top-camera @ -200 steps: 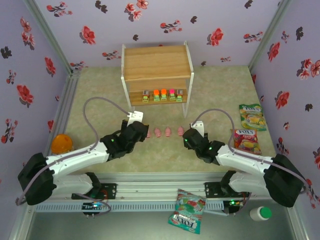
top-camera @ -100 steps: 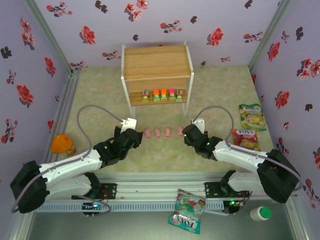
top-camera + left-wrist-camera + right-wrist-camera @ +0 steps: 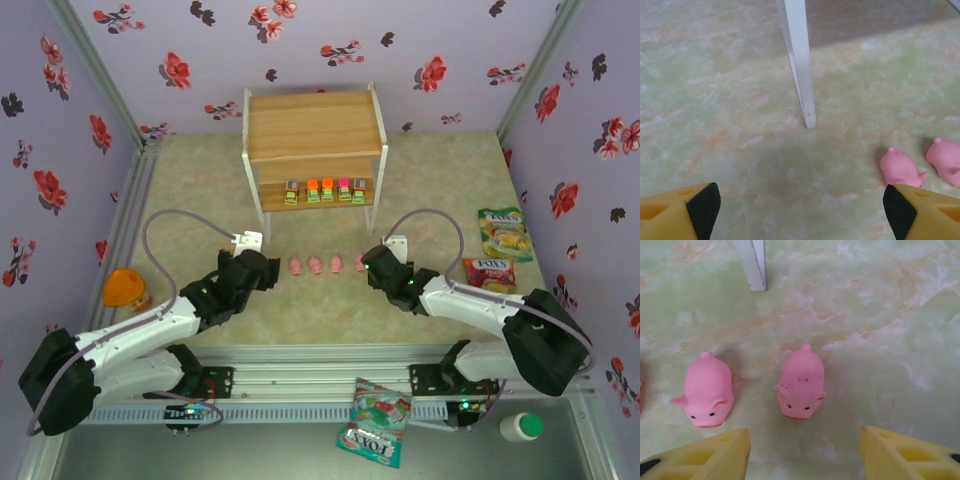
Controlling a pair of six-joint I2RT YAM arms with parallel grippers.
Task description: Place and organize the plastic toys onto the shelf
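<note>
Purple floral walls (image 3: 150, 30) around a pale green marbled worktop (image 3: 450, 180). The shelf (image 3: 315, 125) stands far centre. Its lower tier already holds five blocky pieces (image 3: 327, 190) in a neat row, and its top board is bare. The pink pigs (image 3: 315, 265) are not yet shelved. They lie in a row on the worktop, near side of the shelf, between the two arms; I count four from above. The left pincer (image 3: 800, 210) gapes wide with nothing in it, with the nearest pig (image 3: 900, 167) just off its right finger. The right pincer (image 3: 805, 440) has its jaws apart and grips nothing, with one pig (image 3: 801, 382) lined up just ahead of the gap. Judged barely begun: the pigs all need lifting onto the shelf.
</note>
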